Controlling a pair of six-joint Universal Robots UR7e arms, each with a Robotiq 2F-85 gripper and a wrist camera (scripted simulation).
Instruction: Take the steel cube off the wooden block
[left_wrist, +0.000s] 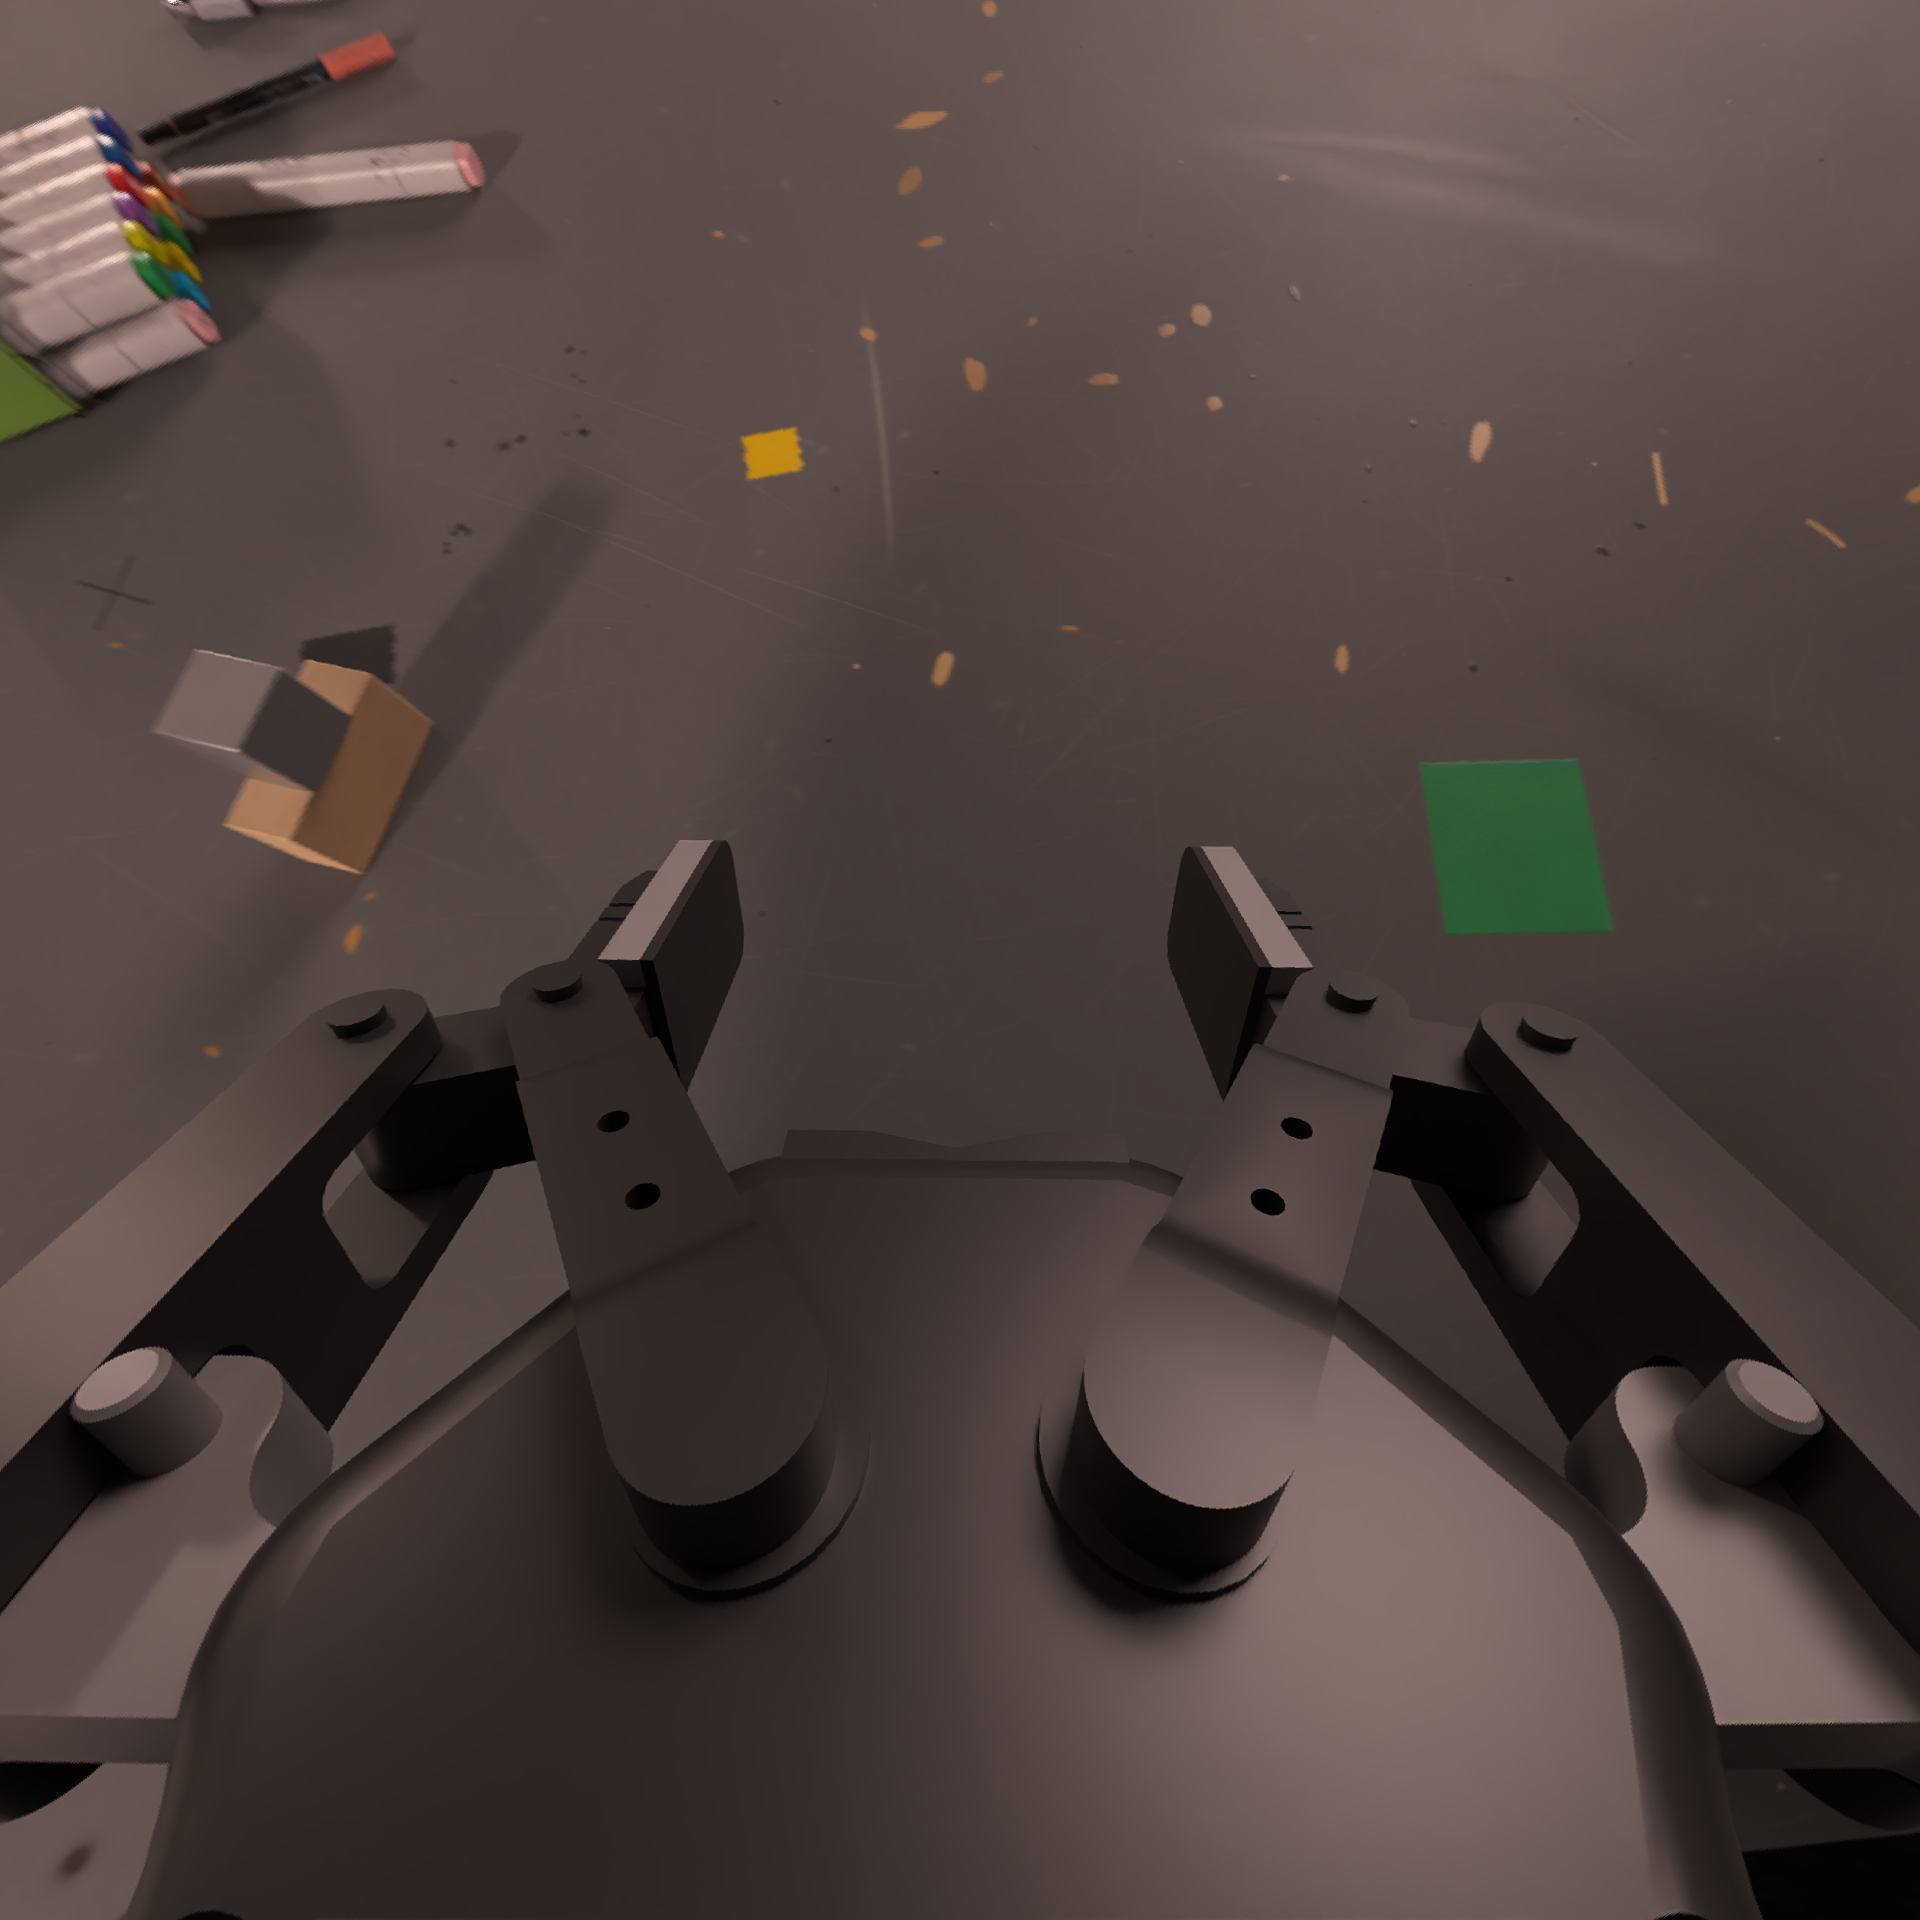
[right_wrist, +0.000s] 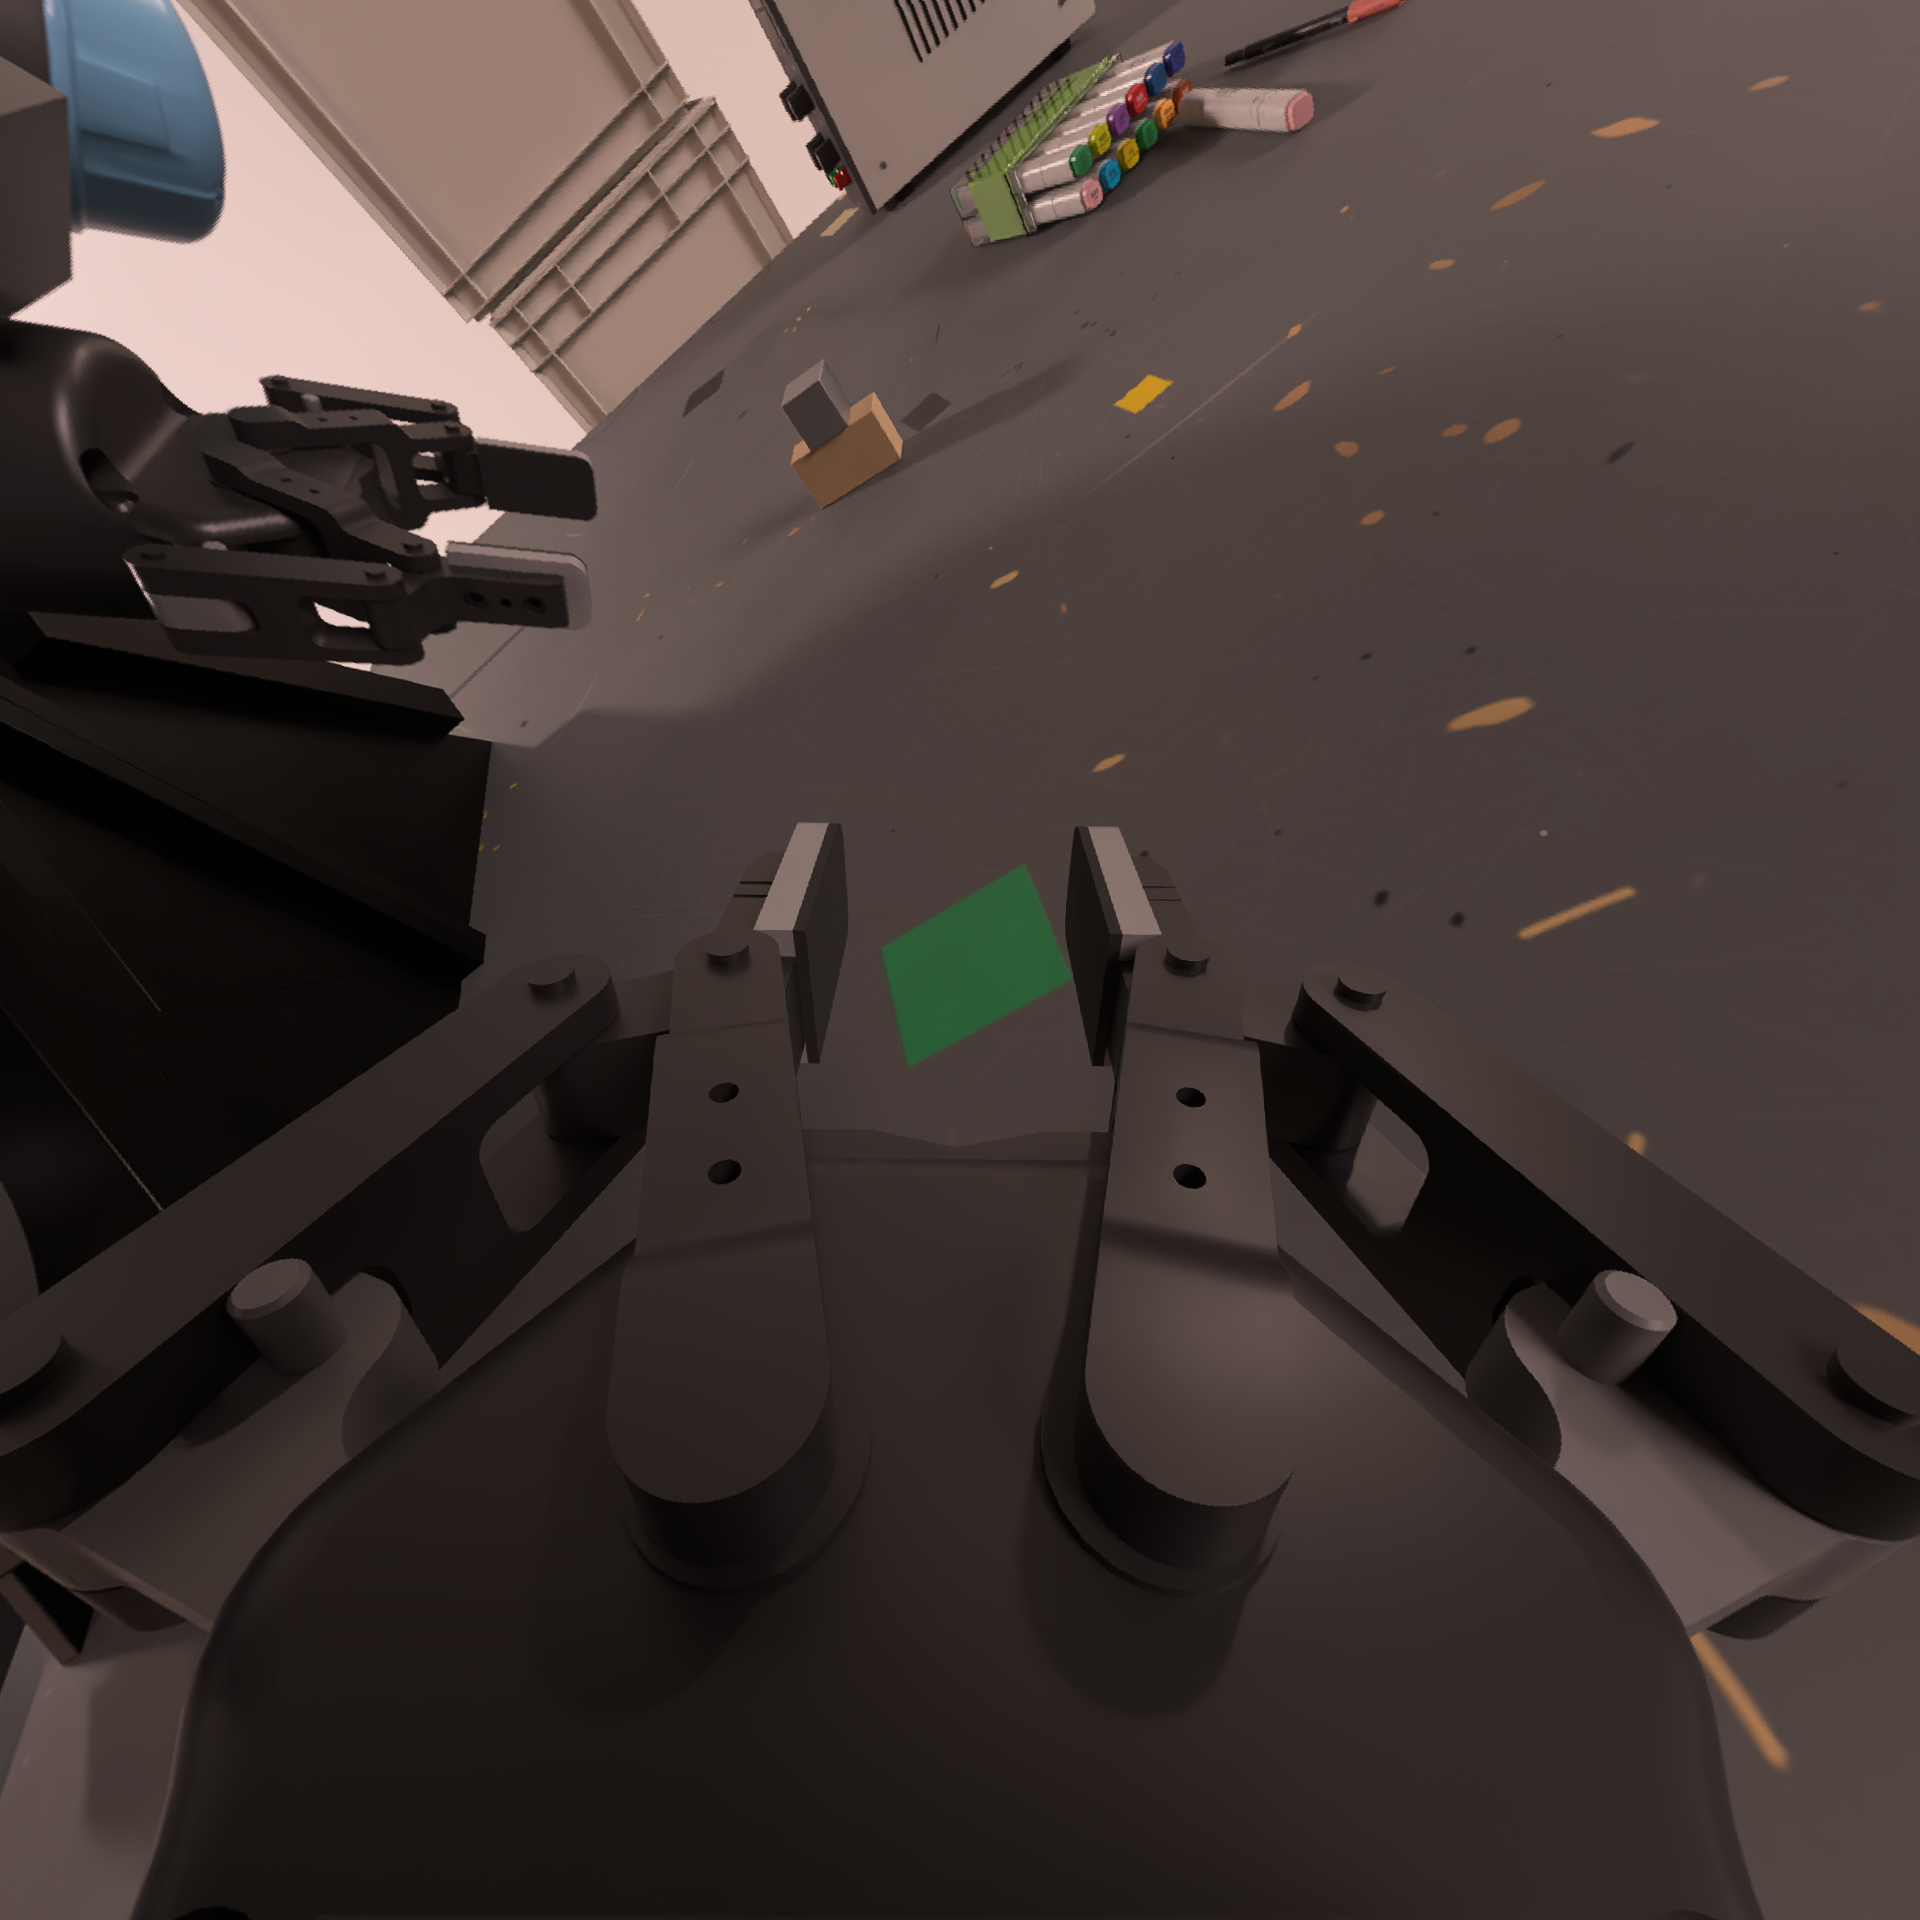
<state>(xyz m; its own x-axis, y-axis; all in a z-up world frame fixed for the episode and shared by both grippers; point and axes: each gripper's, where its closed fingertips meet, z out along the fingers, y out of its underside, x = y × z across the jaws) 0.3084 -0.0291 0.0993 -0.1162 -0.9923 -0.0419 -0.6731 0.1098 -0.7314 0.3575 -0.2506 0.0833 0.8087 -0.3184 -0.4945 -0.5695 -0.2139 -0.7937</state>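
Observation:
A grey steel cube (left_wrist: 249, 712) stands on a tan wooden block (left_wrist: 348, 774) on the dark table, at the left of the left wrist view. Both also show far off in the right wrist view, the cube (right_wrist: 818, 402) on the block (right_wrist: 852, 452). My left gripper (left_wrist: 956, 935) is open and empty, above the table and to the right of the block. My right gripper (right_wrist: 956, 925) is open and empty, hovering over a green patch (right_wrist: 971, 961). The left gripper also shows at the left of the right wrist view (right_wrist: 540, 540).
A pack of coloured markers (left_wrist: 99, 244) and loose markers (left_wrist: 332, 177) lie at the far left. A green patch (left_wrist: 1515, 844) and a yellow tape square (left_wrist: 772, 453) mark the table. A grey box with switches (right_wrist: 914, 83) and grey crates (right_wrist: 540, 177) stand behind.

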